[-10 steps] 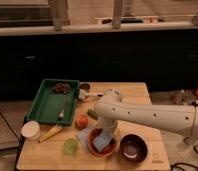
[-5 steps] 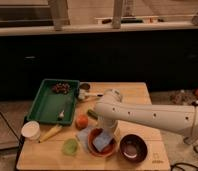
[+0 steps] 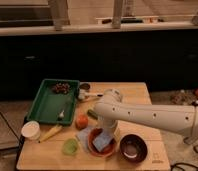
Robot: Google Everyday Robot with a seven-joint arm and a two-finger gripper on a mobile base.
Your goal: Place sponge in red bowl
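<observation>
The orange-red bowl (image 3: 93, 148) sits near the front middle of the wooden table (image 3: 142, 95). The blue-grey sponge (image 3: 101, 143) lies inside it. My gripper (image 3: 106, 132) hangs at the end of the white arm (image 3: 152, 117), directly over the bowl and just above the sponge. The arm's wrist hides the back of the bowl.
A dark maroon bowl (image 3: 133, 147) stands right of the red bowl. A pale blue cloth (image 3: 84, 135), an orange fruit (image 3: 81, 121) and a green cup (image 3: 70, 146) lie to its left. A green tray (image 3: 48, 102), a white cup (image 3: 31, 130) and a yellow object (image 3: 51, 133) are further left.
</observation>
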